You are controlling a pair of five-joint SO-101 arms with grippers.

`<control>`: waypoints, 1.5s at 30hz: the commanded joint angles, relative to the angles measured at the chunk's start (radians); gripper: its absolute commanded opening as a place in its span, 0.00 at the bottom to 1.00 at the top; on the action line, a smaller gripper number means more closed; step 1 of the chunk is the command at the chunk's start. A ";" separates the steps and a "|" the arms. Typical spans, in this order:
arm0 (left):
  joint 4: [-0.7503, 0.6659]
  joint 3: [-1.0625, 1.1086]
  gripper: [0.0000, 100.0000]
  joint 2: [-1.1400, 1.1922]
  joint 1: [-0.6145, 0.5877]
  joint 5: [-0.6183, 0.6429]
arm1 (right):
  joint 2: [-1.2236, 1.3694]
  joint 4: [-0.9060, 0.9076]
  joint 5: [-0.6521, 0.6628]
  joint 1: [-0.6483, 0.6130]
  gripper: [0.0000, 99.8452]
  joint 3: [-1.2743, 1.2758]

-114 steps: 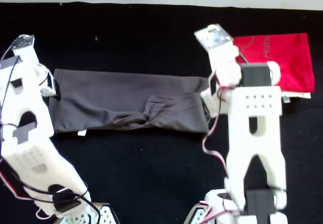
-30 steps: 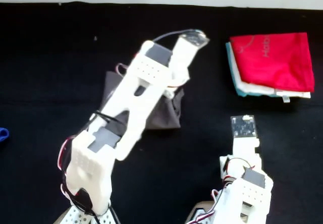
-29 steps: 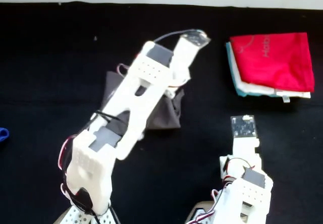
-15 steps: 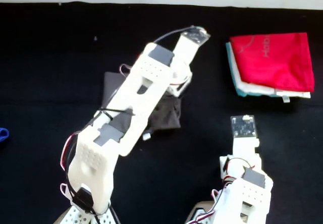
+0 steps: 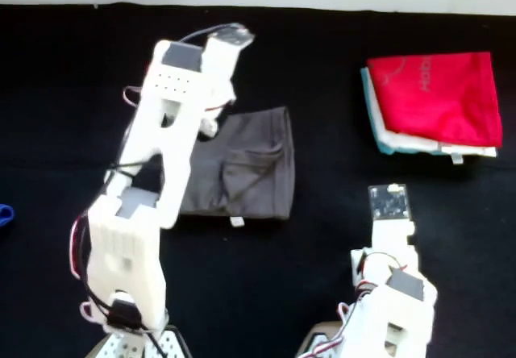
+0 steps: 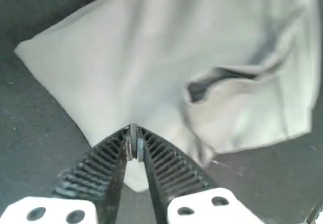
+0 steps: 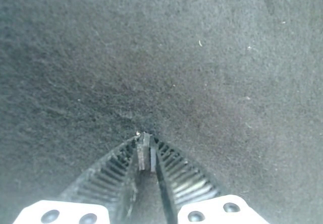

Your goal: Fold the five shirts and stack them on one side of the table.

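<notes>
The left arm hides part of the grey shirt.

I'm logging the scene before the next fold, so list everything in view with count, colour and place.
grey shirt: one, grey, folded, mid-table, partly under the left arm.
shirt stack: one, red on top with white and teal edges beneath, far right of the table.
blue object: one, blue, at the table's left edge, cut off; cannot tell what it is.
table: one, black cover, under everything.
left arm: one, white, stretched over the grey shirt's left side.
right arm: one, white, at the near edge, right of the grey shirt.
left pincer: one, black fingers shut, over the grey shirt.
right pincer: one, black fingers shut, over bare table.
</notes>
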 commanded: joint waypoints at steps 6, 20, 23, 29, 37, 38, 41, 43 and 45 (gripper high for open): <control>-0.035 -0.001 0.01 0.116 0.119 0.041 | -0.004 -0.030 0.009 0.012 0.01 0.018; 0.161 -0.028 0.01 0.039 0.504 0.095 | -0.004 -0.030 0.009 0.012 0.01 0.018; 0.155 -0.033 0.01 -0.051 0.452 0.089 | -0.004 -0.030 0.009 0.012 0.01 0.018; 0.054 -0.027 0.01 -0.062 0.291 0.087 | -0.004 -0.030 0.009 0.012 0.01 0.018; 0.054 -0.015 0.01 0.177 0.346 0.095 | -0.004 -0.031 0.009 0.012 0.01 0.018; 0.055 -0.015 0.01 0.191 0.364 0.095 | -0.004 -0.031 0.009 0.012 0.01 0.018; 0.055 -0.018 0.01 0.194 0.417 0.095 | -0.004 -0.031 0.009 0.012 0.01 0.018; 0.055 -0.038 0.01 0.173 0.430 0.095 | -0.004 -0.031 0.009 0.012 0.01 0.018; 0.048 -0.076 0.01 0.142 0.423 0.091 | -0.004 -0.031 0.009 0.012 0.01 0.018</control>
